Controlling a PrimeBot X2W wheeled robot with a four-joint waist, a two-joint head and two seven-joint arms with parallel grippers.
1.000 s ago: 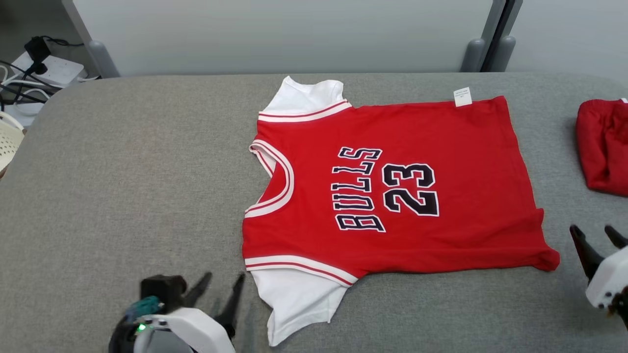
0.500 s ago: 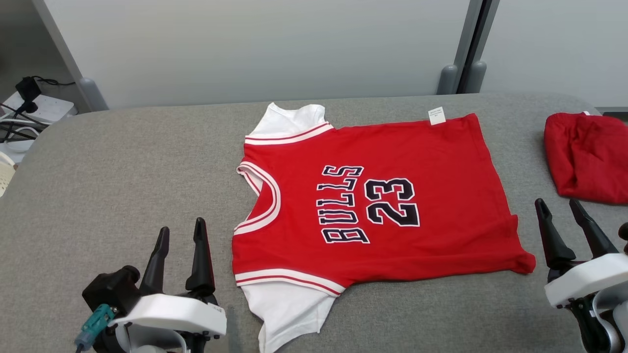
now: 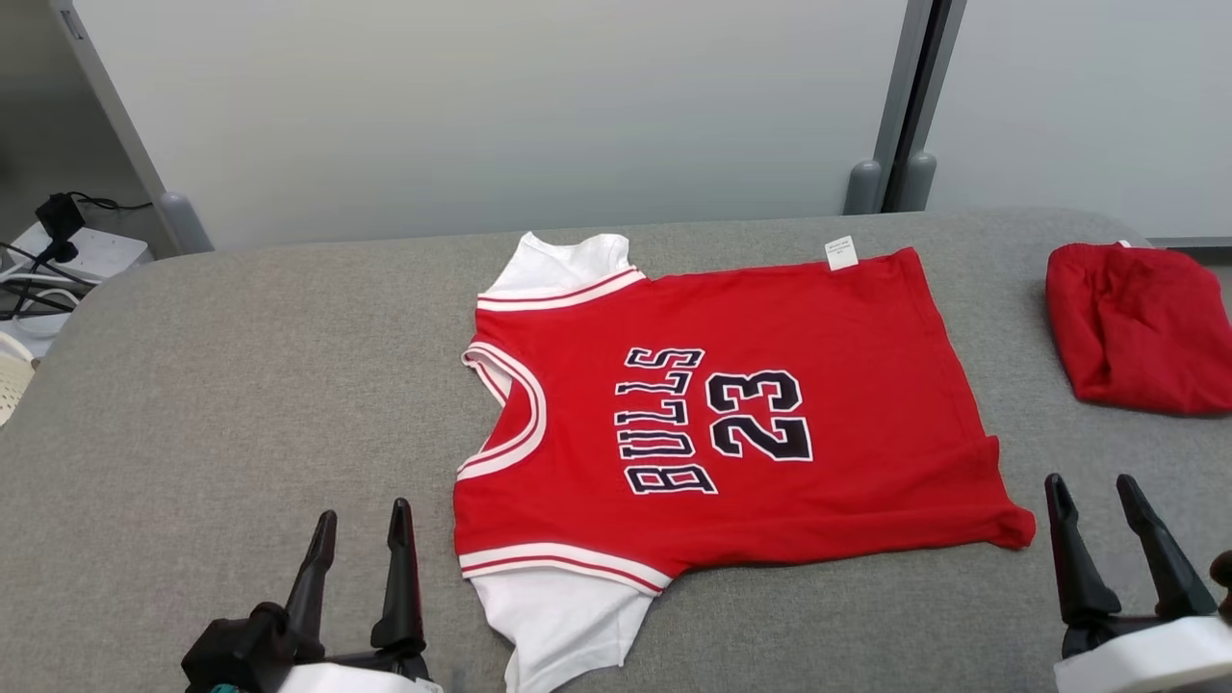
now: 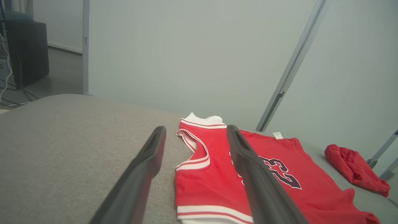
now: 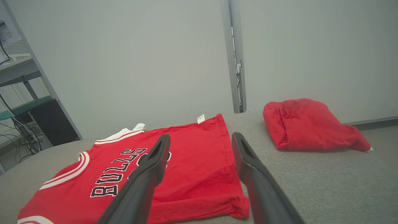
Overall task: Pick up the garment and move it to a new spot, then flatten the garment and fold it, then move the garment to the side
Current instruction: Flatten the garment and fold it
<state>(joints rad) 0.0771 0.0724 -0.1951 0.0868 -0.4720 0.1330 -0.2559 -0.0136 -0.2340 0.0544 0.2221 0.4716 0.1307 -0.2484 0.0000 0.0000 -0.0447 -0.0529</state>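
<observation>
The garment is a red jersey with white sleeves and "BULLS 23" in black, spread flat in the middle of the grey padded table, collar to the left. It also lies ahead in the left wrist view and the right wrist view. My left gripper hovers open near the front edge, just left of the jersey's near white sleeve, holding nothing. My right gripper stands open off the hem's near right corner, empty too.
A second red garment, bunched up, lies at the table's right end. Pale partition walls with a grey post stand behind the table. Cables and a power strip sit on the floor at far left.
The head camera has tilted up, so the whole scene sits lower in view. Both grippers have come up into view, fingers level, and stay open; the jersey has not moved.
</observation>
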